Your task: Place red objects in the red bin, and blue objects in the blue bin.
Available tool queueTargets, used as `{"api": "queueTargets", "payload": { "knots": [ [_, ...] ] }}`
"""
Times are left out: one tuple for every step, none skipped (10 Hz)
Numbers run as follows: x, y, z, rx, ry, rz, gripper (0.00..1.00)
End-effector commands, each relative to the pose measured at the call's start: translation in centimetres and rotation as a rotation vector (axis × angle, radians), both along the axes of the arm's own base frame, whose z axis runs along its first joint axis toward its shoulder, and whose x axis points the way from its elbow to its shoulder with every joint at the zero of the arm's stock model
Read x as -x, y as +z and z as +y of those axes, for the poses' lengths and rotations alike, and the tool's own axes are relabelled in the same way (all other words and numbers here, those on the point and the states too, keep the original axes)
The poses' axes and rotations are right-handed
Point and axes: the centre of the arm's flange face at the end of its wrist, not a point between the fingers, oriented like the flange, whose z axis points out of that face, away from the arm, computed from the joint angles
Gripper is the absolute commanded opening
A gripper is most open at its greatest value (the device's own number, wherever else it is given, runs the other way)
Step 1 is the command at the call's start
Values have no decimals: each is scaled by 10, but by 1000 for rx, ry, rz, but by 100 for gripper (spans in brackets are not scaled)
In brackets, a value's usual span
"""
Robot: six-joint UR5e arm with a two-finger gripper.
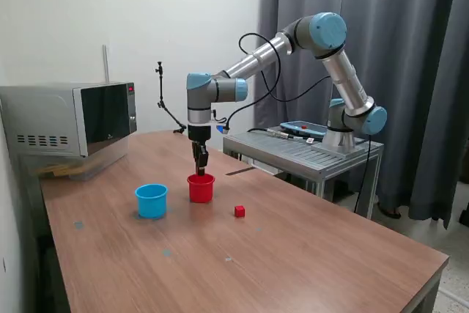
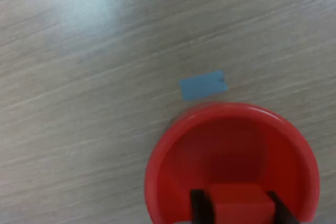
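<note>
The red cup (image 1: 201,188) stands near the middle of the wooden table; in the wrist view its rim (image 2: 163,150) fills the lower part of the picture. My gripper (image 1: 199,169) hangs directly over the cup's mouth. In the wrist view the gripper (image 2: 239,211) is shut on a small red cube (image 2: 239,200), held between the two dark fingers (image 2: 199,208) above the cup's inside. A second red cube (image 1: 239,211) lies on the table toward the exterior view's right of the red cup. The light blue cup (image 1: 151,201) stands at the exterior view's left of it. No dark blue cubes show.
A microwave (image 1: 69,119) sits on the table's far corner at the exterior view's left. A metal stand (image 1: 304,150) carrying the arm's base adjoins the table at the exterior view's right. A small blue tape patch (image 2: 202,85) lies on the wood beside the red cup.
</note>
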Motion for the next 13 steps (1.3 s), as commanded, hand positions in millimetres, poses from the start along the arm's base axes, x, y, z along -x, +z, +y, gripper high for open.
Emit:
{"api": "queueTargets", "payload": {
  "knots": [
    [-1, -2, 0, 0, -1, -3, 100],
    [-1, -2, -1, 0, 0, -3, 100],
    [0, -1, -1, -2, -1, -2, 100],
    [0, -1, -3, -4, 2, -3, 100],
    [1, 0, -9, -9, 9, -5, 100],
    [0, 9, -14, -11, -15, 5, 100],
    [-3, 22, -16, -13, -67, 20, 100],
    [-8, 32, -18, -7, -76, 8, 100],
    [-14, 47, -30, -3, -64, -12, 100],
    [-18, 61, -53, -2, -35, -26, 100],
    [-26, 87, -70, 3, -12, -45, 100],
    [-28, 97, -101, 6, 46, -57, 100],
    [-28, 107, -118, 5, 80, -45, 100]
  ]
}}
